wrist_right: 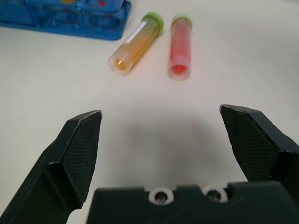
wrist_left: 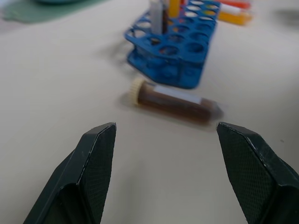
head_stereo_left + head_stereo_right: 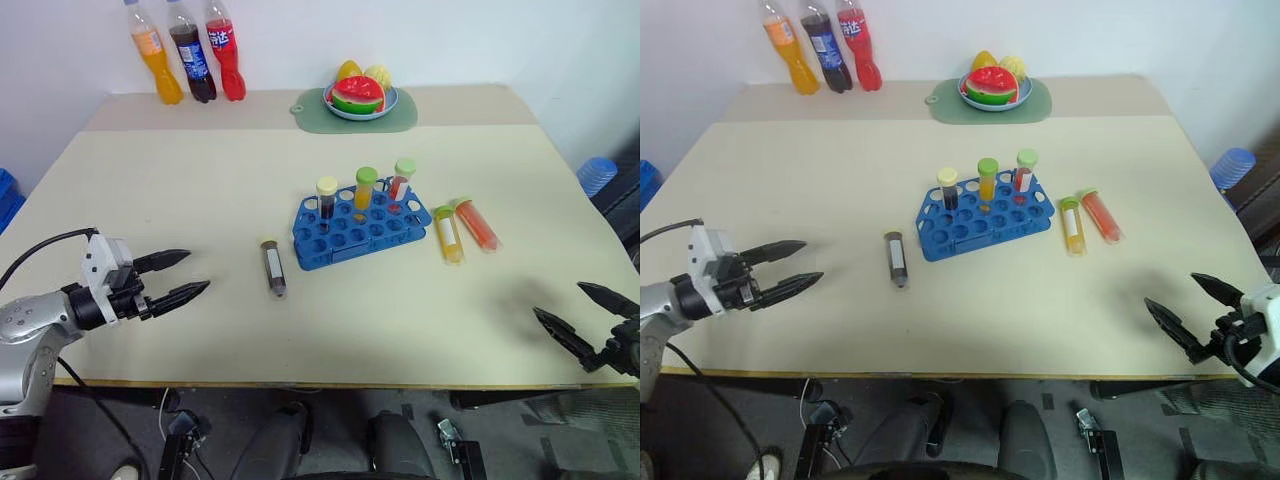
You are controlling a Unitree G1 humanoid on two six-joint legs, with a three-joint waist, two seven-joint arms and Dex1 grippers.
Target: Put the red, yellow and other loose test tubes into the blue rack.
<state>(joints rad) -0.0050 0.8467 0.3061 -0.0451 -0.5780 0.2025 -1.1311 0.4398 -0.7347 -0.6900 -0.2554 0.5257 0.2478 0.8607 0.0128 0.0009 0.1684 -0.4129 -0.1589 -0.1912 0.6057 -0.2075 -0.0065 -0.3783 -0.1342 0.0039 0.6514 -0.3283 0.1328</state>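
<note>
Both end effectors, left (image 3: 185, 276) and right (image 3: 588, 316), are being held released and empty over the table's (image 3: 200, 180) near edge, where three loose tubes are lying beside the blue rack (image 3: 362, 228).

- I get even, soft indoor light across the table (image 3: 200, 190) in both head views, with no hard glare on its matte top.
- Shadows are faint: a short soft one hugs the blue rack (image 3: 360, 228), and a pale smudge sits in the lower right of the frame.
- The white wall at the top reads bright, nearly washed out.
- Under the table edge along the bottom, everything drops into dimness.
- In my left wrist view the brown tube (image 2: 175, 100) is slightly soft, and the rack behind it blurs more toward the top.
- In my right wrist view the yellow tube (image 1: 136, 43) and red tube (image 1: 180, 45) look mildly blurred; the near black fingers (image 1: 79, 154) show crisp texture.
</note>
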